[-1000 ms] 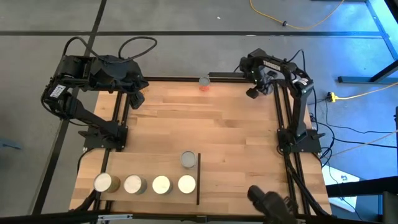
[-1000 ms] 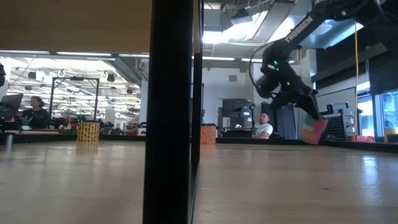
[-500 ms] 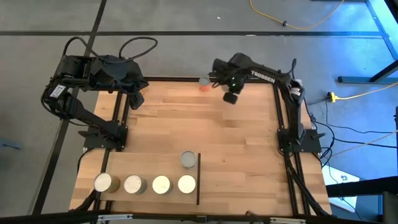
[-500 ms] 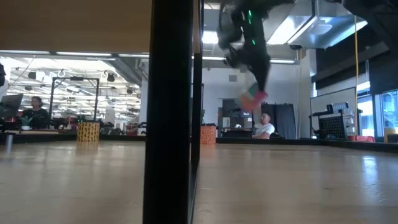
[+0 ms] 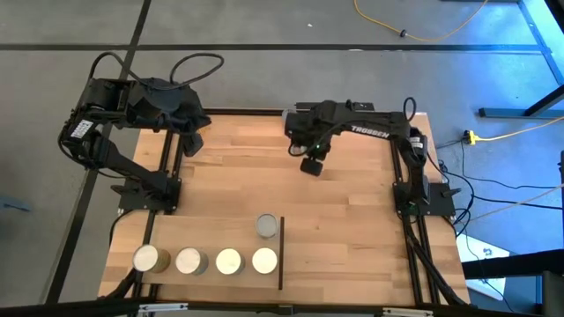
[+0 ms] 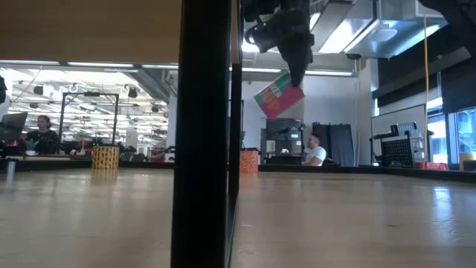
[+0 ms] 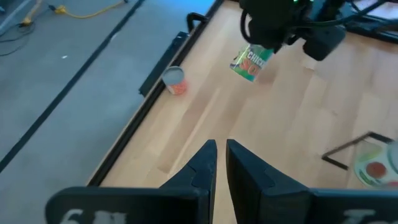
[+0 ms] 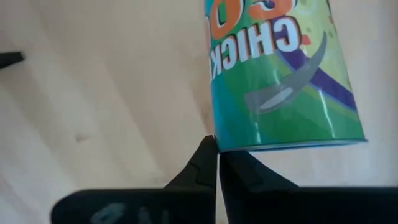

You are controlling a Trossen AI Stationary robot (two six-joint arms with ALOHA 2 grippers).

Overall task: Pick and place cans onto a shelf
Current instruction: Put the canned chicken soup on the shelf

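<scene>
My right gripper (image 5: 310,165) hangs high over the far middle of the table, shut on a green-labelled can (image 6: 279,97) that also shows in the left wrist view (image 7: 252,62). Several cans (image 5: 228,261) stand upright in a row at the near left, on the shelf beside its black bar (image 5: 280,255); one more can (image 5: 267,225) stands just behind them. An orange can (image 7: 175,79) stands at the table's far edge. My left gripper (image 7: 221,149) waits above the far left corner, shut, with nothing between its fingers. My right gripper pinches the rim of the green can's upper end (image 8: 219,148) between its two fingers, at one spot on the edge. The fingers come from above, pointing down. The can hangs below them, tilted, lifted well clear of the table.
Bare tabletop (image 5: 335,220) lies between the held can and the shelf's bar. The arms' black base frames stand along the left (image 5: 141,189) and right (image 5: 423,194) edges. People sit in the room beyond the far edge (image 6: 316,152).
My right gripper has swung from the far right corner toward the table's left and middle, rising as it went and turning to point down. It has stayed shut on the green can, which has gone from near table height to high above it and hangs tilted.
</scene>
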